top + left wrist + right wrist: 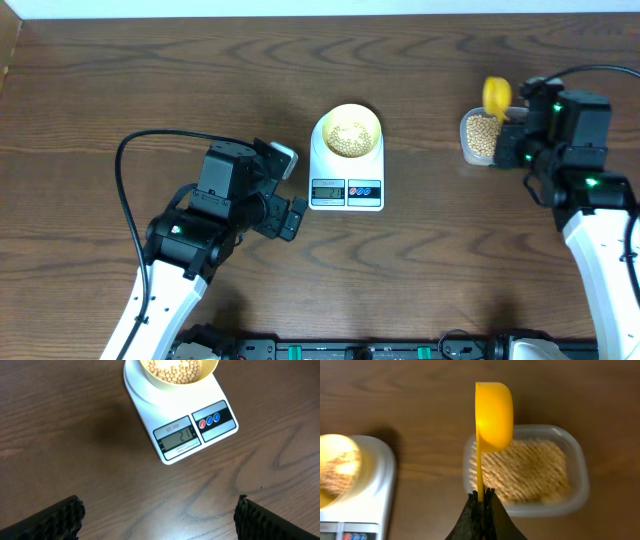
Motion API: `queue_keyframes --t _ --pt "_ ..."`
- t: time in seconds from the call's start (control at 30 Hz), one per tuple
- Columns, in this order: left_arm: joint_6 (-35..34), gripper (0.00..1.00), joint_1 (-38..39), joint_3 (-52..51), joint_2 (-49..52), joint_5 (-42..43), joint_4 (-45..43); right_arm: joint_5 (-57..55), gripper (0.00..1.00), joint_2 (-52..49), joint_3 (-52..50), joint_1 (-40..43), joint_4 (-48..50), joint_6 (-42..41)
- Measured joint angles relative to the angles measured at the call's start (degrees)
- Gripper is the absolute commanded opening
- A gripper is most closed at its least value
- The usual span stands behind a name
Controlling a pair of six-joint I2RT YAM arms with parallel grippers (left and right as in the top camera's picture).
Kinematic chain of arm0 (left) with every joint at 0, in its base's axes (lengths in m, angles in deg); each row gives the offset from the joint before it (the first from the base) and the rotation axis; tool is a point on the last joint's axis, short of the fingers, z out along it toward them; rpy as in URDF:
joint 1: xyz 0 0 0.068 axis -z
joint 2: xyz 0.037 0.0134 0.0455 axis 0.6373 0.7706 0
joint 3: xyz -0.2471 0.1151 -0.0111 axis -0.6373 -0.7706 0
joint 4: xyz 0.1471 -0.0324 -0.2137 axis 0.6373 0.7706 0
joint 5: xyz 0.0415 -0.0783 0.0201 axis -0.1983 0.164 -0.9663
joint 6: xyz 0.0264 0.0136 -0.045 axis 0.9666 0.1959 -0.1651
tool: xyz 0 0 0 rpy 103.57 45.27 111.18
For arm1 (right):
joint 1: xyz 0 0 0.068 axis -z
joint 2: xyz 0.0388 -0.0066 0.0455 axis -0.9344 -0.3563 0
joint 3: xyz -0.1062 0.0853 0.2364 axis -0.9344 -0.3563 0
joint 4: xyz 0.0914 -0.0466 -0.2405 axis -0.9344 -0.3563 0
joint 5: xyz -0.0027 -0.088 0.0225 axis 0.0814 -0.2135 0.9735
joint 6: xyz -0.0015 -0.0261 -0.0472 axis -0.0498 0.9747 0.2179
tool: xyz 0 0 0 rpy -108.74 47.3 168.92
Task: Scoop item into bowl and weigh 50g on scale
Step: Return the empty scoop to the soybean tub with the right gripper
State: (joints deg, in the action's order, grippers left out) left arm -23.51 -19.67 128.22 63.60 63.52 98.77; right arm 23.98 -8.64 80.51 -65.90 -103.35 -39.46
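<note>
**A:** Yellow handle, thin, pinched at its very end between the closed fingers of the right gripper (481, 499). That is a narrow hold on the scoop (494, 415).

**B:** So it could twist?

**A:** I'd think so. The cup hangs on its edge above the clear tub (580, 477) of beans (530, 467). If it digs in hard, the handle may rotate in the pads, or the light tub may slide on the table (150, 80).

**B:** Anything in the cup?

**A:** Cannot tell. The wrist view shows only its back.

**B:** And the carry across?

**A:** The scale (346, 165) sits well apart, to the left of the tub, with bare wood between them. A tilted or heaped scoop would shed beans there, and round beans roll.

**B:** The bowl (348, 131)?

**A:** It is on the scale's platform and narrower than it, holding a shallow layer of beans. The display (181, 436) seems to read 21, well short of fifty. Beans that miss the rim would land on the platform and add weight while lying outside the bowl. A full scoop tipped in at once might also overshoot.

**B:** Left arm?

**A:** The left gripper (159, 510) hovers with its fingers spread wide, holding nothing, near the scale's button edge. A nudge from it would upset the reading.
</note>
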Motion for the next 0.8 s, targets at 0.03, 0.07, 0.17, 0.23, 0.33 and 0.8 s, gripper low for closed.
queue_keyframes --t 0.03,0.07,0.17,0.23,0.33,0.8 --pt "0.0 0.98 0.0 0.0 0.0 0.0 0.0 -1.1 0.02 0.0 0.0 0.9 -1.3 -0.3" --pt "0.0 0.98 0.0 0.0 0.0 0.0 0.0 -1.8 0.01 0.0 0.0 1.3 -2.1 -0.4" --pt "0.0 0.98 0.0 0.0 0.0 0.0 0.0 -4.9 0.01 0.0 0.0 2.3 -4.3 -0.7" --pt "0.0 0.98 0.0 0.0 0.0 0.0 0.0 -6.3 0.01 -0.1 0.0 2.3 -4.9 -0.9" --pt "0.0 0.98 0.0 0.0 0.0 0.0 0.0 -7.2 0.01 -0.7 0.0 2.3 -5.0 -1.1" --pt "0.0 0.98 0.0 0.0 0.0 0.0 0.0 -6.4 0.01 -9.3 -0.4 2.3 -3.2 -1.1"
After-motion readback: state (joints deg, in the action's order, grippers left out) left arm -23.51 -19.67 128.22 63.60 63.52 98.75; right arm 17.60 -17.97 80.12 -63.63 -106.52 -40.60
